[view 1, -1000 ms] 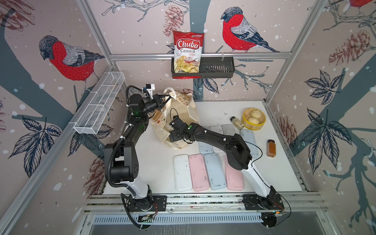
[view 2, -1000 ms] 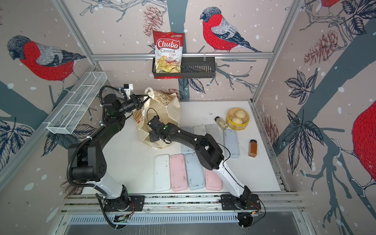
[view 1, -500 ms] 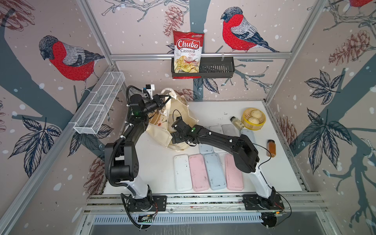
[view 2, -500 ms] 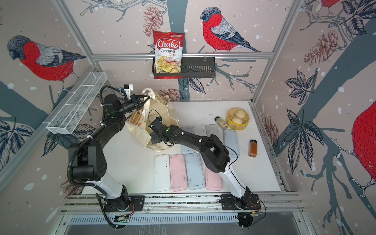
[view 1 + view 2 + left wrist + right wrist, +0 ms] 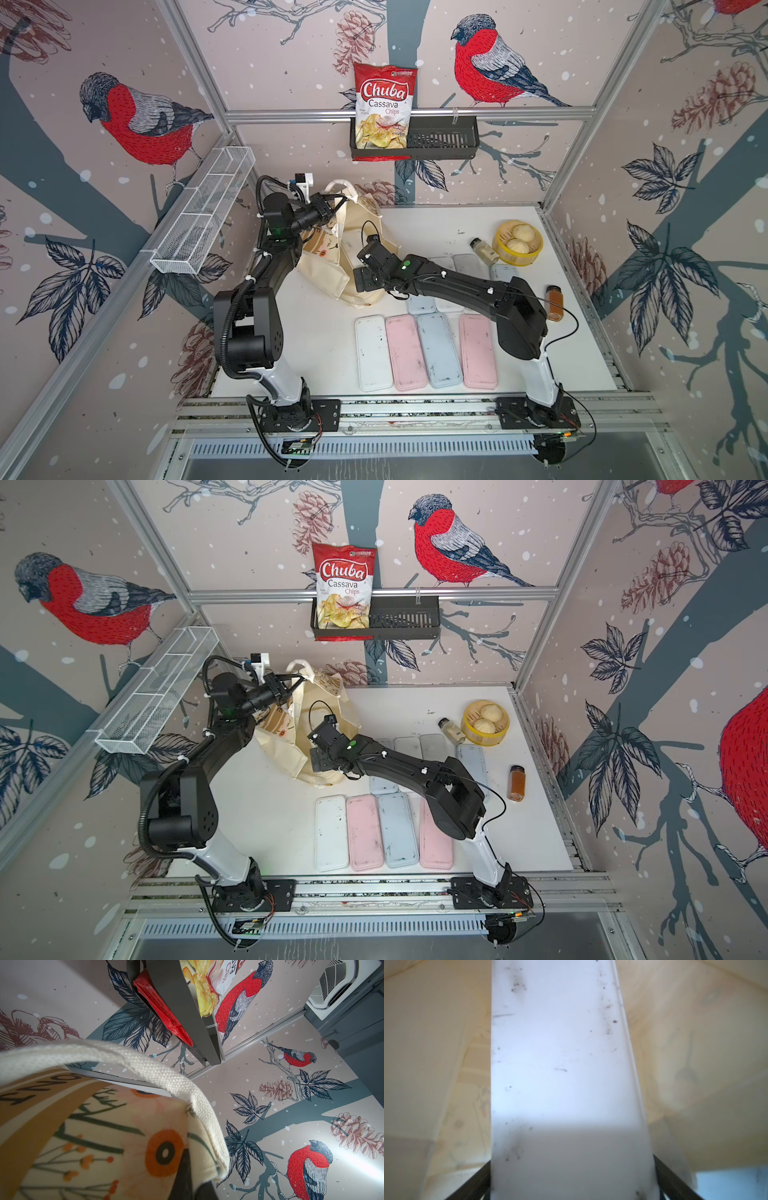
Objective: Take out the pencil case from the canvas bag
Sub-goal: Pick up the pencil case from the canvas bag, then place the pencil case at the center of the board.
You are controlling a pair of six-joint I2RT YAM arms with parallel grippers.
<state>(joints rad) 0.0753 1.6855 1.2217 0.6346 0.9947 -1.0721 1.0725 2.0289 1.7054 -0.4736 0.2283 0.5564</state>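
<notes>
At the far left of the tabletop (image 5: 436,224), the canvas bag (image 5: 324,270) sags open. The left gripper (image 5: 330,204) is clamped on its cream handle (image 5: 145,1068) and holds it up. The right gripper (image 5: 359,284) sits in the bag's mouth. Its wrist view shows the jaws set wide and gripping a white pencil case (image 5: 562,1064), which lies inside the bag with cloth on both sides. The grasp looks made, so extraction is the step in hand. Next, the case likely needs drawing back lengthwise through the opening, with the handle kept raised so the fabric does not snag.
</notes>
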